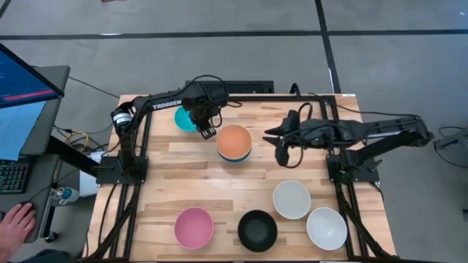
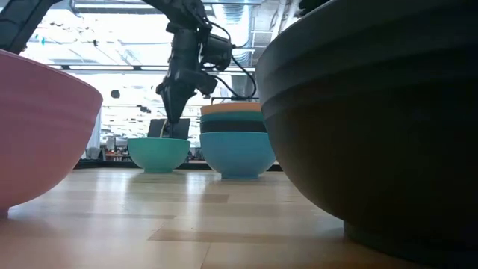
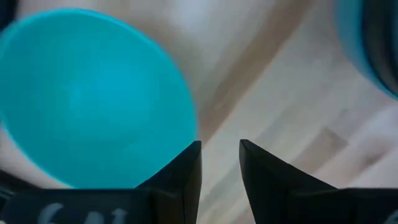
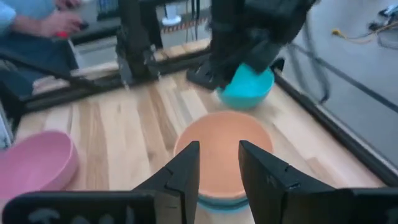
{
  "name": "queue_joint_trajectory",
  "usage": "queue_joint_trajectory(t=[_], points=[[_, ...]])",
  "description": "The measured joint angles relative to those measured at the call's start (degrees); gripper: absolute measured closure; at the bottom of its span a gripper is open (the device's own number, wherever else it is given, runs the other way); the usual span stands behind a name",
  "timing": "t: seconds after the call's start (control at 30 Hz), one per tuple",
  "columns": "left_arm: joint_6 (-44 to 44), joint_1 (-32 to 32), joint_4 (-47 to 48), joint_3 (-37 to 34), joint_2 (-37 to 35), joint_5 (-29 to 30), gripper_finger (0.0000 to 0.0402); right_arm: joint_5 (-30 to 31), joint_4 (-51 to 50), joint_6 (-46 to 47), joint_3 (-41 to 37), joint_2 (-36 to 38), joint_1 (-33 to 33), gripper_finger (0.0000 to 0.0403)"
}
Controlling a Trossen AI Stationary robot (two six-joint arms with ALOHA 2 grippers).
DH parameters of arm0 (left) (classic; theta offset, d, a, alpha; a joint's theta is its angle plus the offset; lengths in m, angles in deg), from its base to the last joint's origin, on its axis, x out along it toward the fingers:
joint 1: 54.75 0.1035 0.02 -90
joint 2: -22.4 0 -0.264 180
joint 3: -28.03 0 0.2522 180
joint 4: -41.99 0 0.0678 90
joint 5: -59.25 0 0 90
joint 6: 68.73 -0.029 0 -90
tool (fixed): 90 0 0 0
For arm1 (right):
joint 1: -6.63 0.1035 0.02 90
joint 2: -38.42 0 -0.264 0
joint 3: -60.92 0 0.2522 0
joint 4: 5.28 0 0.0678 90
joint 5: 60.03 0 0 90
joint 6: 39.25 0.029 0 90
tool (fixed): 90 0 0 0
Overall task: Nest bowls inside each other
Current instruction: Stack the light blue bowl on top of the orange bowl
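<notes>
- The left claw (image 1: 207,132) hangs at the cyan bowl's (image 1: 185,119) near rim at the counter's (image 1: 161,172) far side, its fingers a narrow gap apart and pinching nothing.
- Just beside it stands the stack (image 1: 234,143) — orange on top, a dark bowl and a blue one beneath, as the low view shows.
- The right claw (image 1: 282,155) hovers beside the stack on its other side, fingers a little apart and empty.
- Four bowls wait at the near edge: pink (image 1: 194,226), black (image 1: 257,229) and two white (image 1: 292,199) (image 1: 326,228).
- Plain thin plastic, by the look of it — likely light, stiff enough to pinch, and smooth enough to skid on the wood if nudged.
- The best hold is judged to be the rim: one finger inside the wall, one outside.
- A light bowl may tip when lifted from one side, so a level carry matters.
</notes>
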State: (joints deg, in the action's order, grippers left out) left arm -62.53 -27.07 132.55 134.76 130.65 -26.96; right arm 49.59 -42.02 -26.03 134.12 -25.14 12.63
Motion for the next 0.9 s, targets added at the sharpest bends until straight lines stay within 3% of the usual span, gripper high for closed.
queue_joint_trajectory(t=[0.27,0.6,0.9], points=[[-0.6,3.0,-7.1,-2.6,0.0,-1.6,0.0301,-0.1,1.0,1.8,0.0,-4.0,0.0,0.0268],[-0.5,6.0,-12.0,-8.7,0.0,-2.6,0.0301,-0.1,1.9,1.8,0.0,-3.1,-0.6,0.0269],[1.7,6.4,-19.2,-11.8,0.0,-7.7,0.0301,-0.1,2.5,1.8,0.0,-2.3,-1.2,0.0269]])
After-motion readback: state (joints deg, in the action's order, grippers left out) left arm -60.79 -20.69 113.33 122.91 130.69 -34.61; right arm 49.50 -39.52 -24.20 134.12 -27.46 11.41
